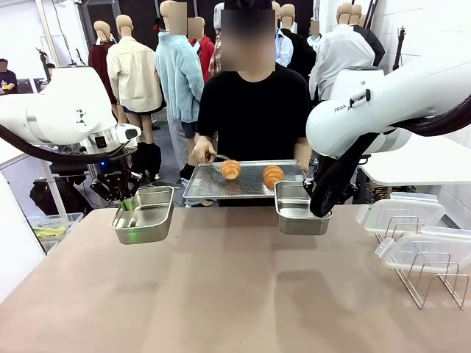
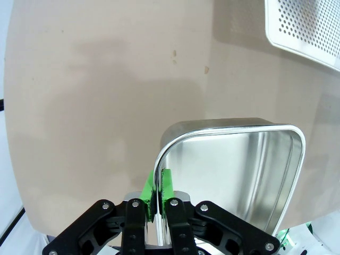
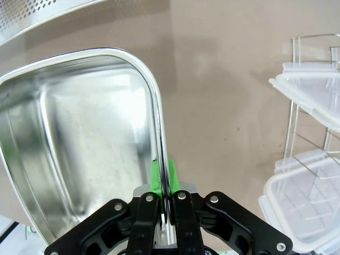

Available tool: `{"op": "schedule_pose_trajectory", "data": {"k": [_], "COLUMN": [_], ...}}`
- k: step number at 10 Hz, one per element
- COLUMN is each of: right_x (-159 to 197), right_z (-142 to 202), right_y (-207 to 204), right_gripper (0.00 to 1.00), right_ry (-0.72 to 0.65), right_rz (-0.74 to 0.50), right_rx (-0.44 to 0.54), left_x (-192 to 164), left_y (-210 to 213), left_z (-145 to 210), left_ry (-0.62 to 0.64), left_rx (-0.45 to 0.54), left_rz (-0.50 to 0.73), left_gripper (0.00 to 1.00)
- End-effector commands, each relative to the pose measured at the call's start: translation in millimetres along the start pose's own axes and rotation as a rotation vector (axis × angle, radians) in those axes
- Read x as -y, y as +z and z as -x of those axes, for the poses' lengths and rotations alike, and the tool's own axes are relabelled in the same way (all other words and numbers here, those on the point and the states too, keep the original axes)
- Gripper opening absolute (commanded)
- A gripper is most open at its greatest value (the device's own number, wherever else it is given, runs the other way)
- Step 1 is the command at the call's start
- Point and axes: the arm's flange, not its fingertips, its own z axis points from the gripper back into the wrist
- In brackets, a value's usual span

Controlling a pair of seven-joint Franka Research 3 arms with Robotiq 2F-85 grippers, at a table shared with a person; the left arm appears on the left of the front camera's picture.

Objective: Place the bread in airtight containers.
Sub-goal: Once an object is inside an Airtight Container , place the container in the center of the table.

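Two steel airtight containers hang above the brown table, both empty and without lids. My left gripper (image 1: 126, 204) (image 2: 158, 187) is shut on the rim of the left container (image 1: 145, 215) (image 2: 234, 170). My right gripper (image 1: 318, 209) (image 3: 163, 183) is shut on the rim of the right container (image 1: 298, 209) (image 3: 79, 143). Behind them a person holds a perforated metal tray (image 1: 213, 187) with two golden bread rolls (image 1: 230, 169) (image 1: 273, 175) on it. The person's hand (image 1: 202, 149) touches the left roll with tongs.
Two clear white-rimmed lids (image 1: 401, 213) (image 1: 430, 246) rest on a wire rack (image 1: 430, 279) at the table's right; the right wrist view has them too (image 3: 311, 90). A corner of the perforated tray (image 2: 308, 26) shows in the left wrist view. The brown tabletop (image 1: 221, 294) lies bare in front.
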Motion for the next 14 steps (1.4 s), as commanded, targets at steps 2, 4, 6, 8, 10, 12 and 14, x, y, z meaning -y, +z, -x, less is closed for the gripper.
{"op": "schedule_pose_trajectory", "data": {"k": [2,4,6,8,10,12,14], "right_x": [-0.9,-0.9,-0.9,-0.9,-0.9,-0.9,-0.9], "right_z": [0.1,0.1,0.1,0.1,0.1,0.1,0.1], "right_y": [1.3,1.3,1.3,1.3,1.3,1.3,1.3], "right_gripper": [0.00,0.00,0.00,0.00,0.00,0.00,0.00], "right_ry": [0.007,0.007,0.007,0.007,0.007,0.007,0.007], "right_rz": [-0.003,-0.003,-0.003,-0.003,-0.003,-0.003,-0.003], "right_rx": [0.003,0.003,0.003,0.003,0.003,0.003,0.003], "left_x": [-0.6,-0.6,-0.6,-0.6,-0.6,-0.6,-0.6], "left_y": [1.9,1.9,1.9,1.9,1.9,1.9,1.9], "left_z": [0.8,0.8,0.8,0.8,0.8,0.8,0.8], "left_ry": [-0.005,-0.005,-0.005,-0.005,-0.005,-0.005,-0.005], "left_rx": [0.006,0.006,0.006,0.006,0.006,0.006,0.006], "left_rz": [-0.011,-0.011,-0.011,-0.011,-0.011,-0.011,-0.011], "left_gripper": [0.00,0.00,0.00,0.00,0.00,0.00,0.00]}}
